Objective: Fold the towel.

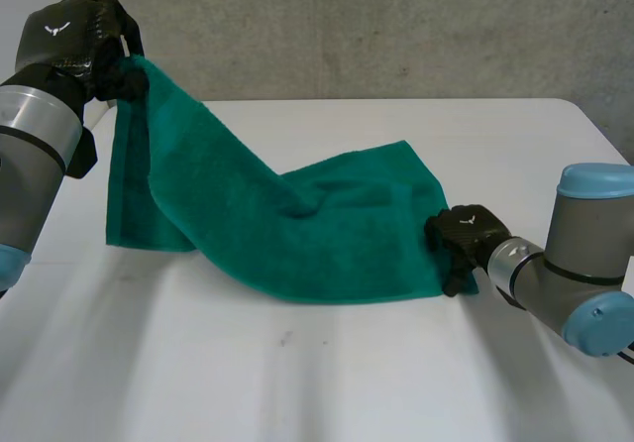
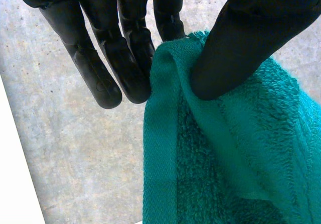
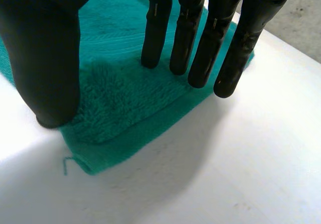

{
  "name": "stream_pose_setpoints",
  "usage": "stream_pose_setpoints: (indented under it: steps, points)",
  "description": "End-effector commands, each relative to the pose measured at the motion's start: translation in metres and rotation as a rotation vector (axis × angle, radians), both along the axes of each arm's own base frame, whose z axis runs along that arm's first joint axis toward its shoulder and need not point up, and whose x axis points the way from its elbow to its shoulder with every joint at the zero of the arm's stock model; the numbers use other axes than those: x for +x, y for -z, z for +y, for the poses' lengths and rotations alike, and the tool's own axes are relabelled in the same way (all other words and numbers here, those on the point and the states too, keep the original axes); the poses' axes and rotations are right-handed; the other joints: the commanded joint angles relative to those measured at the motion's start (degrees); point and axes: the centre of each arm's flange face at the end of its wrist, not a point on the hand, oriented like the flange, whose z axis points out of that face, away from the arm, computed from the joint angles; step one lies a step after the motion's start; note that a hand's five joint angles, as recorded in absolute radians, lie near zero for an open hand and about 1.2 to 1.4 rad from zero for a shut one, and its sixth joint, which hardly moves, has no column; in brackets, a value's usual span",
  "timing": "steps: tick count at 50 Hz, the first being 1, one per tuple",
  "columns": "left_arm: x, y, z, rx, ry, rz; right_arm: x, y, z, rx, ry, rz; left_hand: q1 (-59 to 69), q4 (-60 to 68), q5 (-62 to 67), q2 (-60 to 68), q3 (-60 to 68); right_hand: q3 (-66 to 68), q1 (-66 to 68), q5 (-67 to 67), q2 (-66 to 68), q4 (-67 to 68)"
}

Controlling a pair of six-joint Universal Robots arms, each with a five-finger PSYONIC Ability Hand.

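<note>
We are clamping our left hand on one corner of the green towel. In the left wrist view the thumb is pressing the hemmed edge against the fingers behind it, and we are holding that corner raised above the far left of the table.

Our right hand is lying low at the towel's opposite end, near its front right corner. In the right wrist view its fingers are straight, with their tips resting on the pile. Its thumb is hanging apart from them over the cloth. We are pinning here rather than gripping.

Between the two hands the towel is sloping down from the raised corner. It is draping in a loose hanging fold on the left and lying flat on the table under the right hand. A loose thread is trailing from the corner beside that thumb.

We are judging the cloth to be light, soft and completely limp. It is sagging wherever we are not supporting it, and its thick terry pile should give good grip. The hemmed corners and edges are the places to hold it, since a pinch in the middle would only bunch it. The risk we are watching for is the free corner dragging or flopping out of line.
</note>
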Motion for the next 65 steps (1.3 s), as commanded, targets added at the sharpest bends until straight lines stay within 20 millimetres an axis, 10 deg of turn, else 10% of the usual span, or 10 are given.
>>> stream_pose_setpoints:
  steps: [1, 10, 28, 39, 65]
  points:
    - [0.0, 0.0, 0.0, 0.001, 0.0, 0.0, 0.0, 0.0, -0.012, -0.04, 0.034, 0.007, 15.29, 11.49, 15.09, 11.31, 11.53, 10.8, 16.69, 17.32, 10.72, 10.83]
    - [0.0, 0.0, 0.0, 0.001, -0.002, 0.0, 0.002, -0.012, -0.025, -0.107, 0.054, -0.006, 15.29, 11.49, 15.09, 11.31, 11.53, 38.96, 44.85, 45.48, 38.89, 38.99]
    - [0.001, 0.003, -0.001, 0.008, -0.001, -0.008, -0.008, -0.04, -0.011, -0.06, 0.036, 0.003, 15.29, 11.49, 15.09, 11.31, 11.53, 39.01, 44.9, 45.53, 38.94, 39.04]
    - [0.0, 0.007, -0.001, 0.018, 0.001, -0.009, -0.007, -0.004, -0.004, 0.068, -0.011, 0.005, 15.29, 11.49, 15.09, 11.31, 11.53, -1.59, 4.3, 4.93, -1.66, -1.56]
    - [-0.004, 0.015, -0.002, 0.04, 0.01, -0.015, -0.006, -0.004, -0.011, 0.025, -0.012, -0.007, 15.29, 11.49, 15.09, 11.31, 11.53, -0.12, 5.77, 6.4, -0.2, -0.09]
